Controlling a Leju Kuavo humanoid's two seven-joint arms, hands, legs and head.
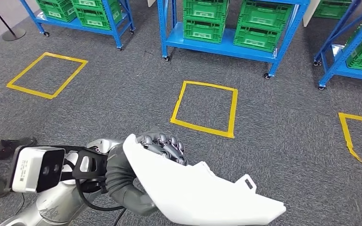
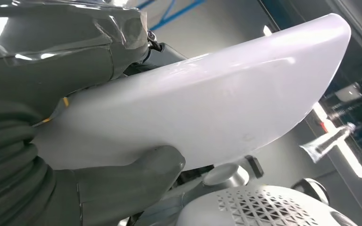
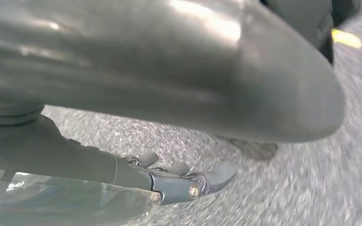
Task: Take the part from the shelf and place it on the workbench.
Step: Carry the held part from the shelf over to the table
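Evidently part (image 1: pixel 202 188) off shelf (image 1: pixel 226 44), left hand (image 1: pixel 162 146) clasping it; right hand (image 3: pixel 179 181) unclear; workbench placement outstanding.

The left arm (image 1: pixel 52 207) is silver metal, with a grey ribbed cover (image 1: pixel 120 176) at the wrist. A white camera (image 1: pixel 37 168) sits on a black bracket (image 1: pixel 87 165); a black cable (image 1: pixel 92 202) loops beneath. The left hand (image 1: pixel 162 145) has dark segmented fingers (image 1: pixel 169 148). The right hand (image 3: pixel 184 181) shows a brass screw (image 3: pixel 194 190).
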